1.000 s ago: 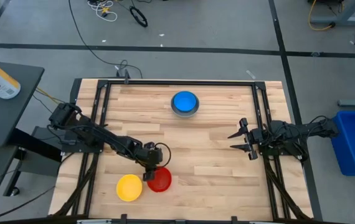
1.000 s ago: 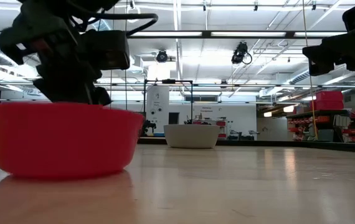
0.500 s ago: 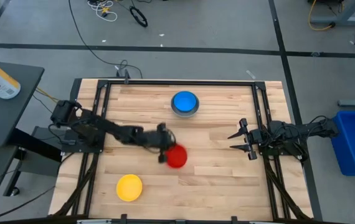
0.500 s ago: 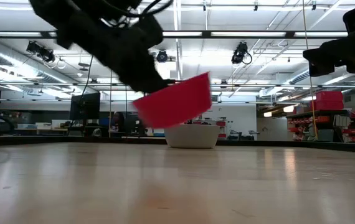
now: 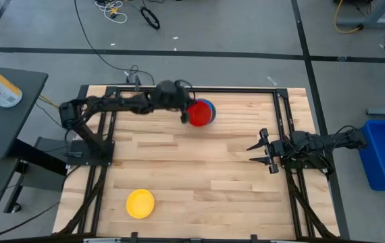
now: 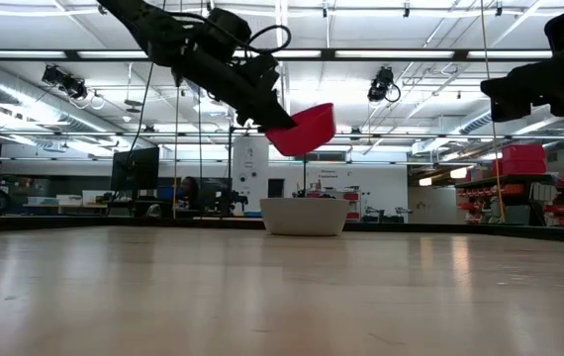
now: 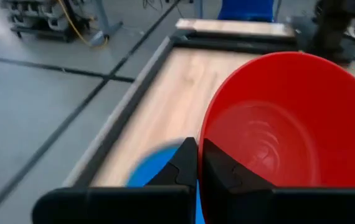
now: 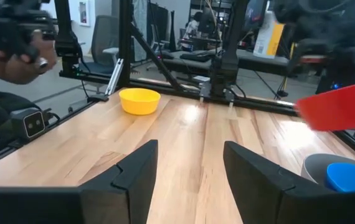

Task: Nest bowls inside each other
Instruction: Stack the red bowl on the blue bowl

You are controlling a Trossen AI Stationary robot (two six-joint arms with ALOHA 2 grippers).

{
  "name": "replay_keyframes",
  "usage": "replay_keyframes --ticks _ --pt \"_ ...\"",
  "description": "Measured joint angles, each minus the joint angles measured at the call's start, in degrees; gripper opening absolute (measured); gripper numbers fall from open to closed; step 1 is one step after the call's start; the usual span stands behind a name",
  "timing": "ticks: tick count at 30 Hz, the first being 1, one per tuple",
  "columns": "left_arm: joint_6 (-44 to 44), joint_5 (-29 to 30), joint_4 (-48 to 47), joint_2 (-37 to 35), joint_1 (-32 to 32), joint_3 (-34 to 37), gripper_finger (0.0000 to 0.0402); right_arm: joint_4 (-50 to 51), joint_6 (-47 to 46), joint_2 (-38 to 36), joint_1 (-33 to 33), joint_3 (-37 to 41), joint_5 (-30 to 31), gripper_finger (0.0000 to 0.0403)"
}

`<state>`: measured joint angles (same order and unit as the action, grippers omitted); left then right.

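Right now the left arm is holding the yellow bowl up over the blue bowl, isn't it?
Not quite: the bowl held up by the left gripper is the red bowl, over the blue bowl. The high view shows it; the yellow bowl sits on the table.

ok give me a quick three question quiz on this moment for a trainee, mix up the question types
1. True or false: the red bowl is resting on the table.
2. Multiple choice: where is the yellow bowl? A) stacked in the blue bowl B) alone on the table's near left part C) held by the right pincer
3. Short answer: which pincer holds the red bowl, and what sits below it?

Key
1. False: it is held in the air, tilted, as the low view shows.
2. B
3. The left pincer, shut on the bowl's rim; below sits the stack of the blue bowl in the grey bowl. The right pincer waits open at the table's right side.
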<state>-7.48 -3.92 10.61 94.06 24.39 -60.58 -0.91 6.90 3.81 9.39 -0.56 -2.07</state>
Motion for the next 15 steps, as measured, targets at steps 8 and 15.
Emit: replay_keyframes --ticks 8,15 --pt "-0.6 -5.2 -11.6 11.5 6.5 -13.5 0.0006 0.0 0.0 0.6 0.0 0.0 0.5 0.0187" --pt "-2.4 -0.5 -26.1 20.2 5.8 -24.9 0.0006 0.1 -0.6 0.8 0.0 0.0 0.5 0.0188"
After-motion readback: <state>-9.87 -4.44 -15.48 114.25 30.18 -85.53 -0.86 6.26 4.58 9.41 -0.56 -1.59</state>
